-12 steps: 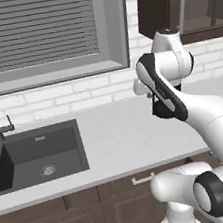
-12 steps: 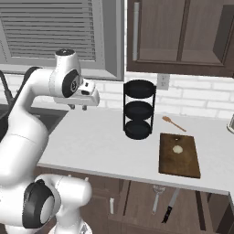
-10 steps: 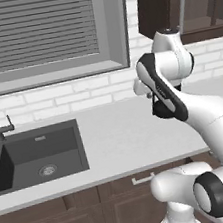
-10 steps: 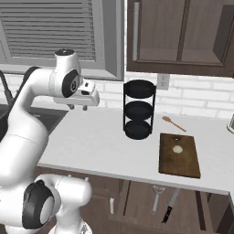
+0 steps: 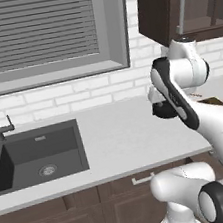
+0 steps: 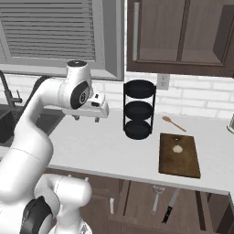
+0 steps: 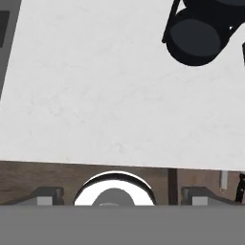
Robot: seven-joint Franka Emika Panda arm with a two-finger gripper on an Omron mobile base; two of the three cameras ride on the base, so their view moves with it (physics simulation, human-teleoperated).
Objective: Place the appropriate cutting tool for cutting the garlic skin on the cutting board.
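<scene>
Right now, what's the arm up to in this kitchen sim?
Nothing is held yet. The hand hovers above the white counter, left of the black rack. The garlic sits on the cutting board to the right, a wooden spoon behind it. A knife lies in the open drawer below the counter edge under the board, beside another utensil. The hand is open.

Dark wooden cutting board [image 6: 179, 155], matt pale counter [image 6: 100, 146]
</scene>
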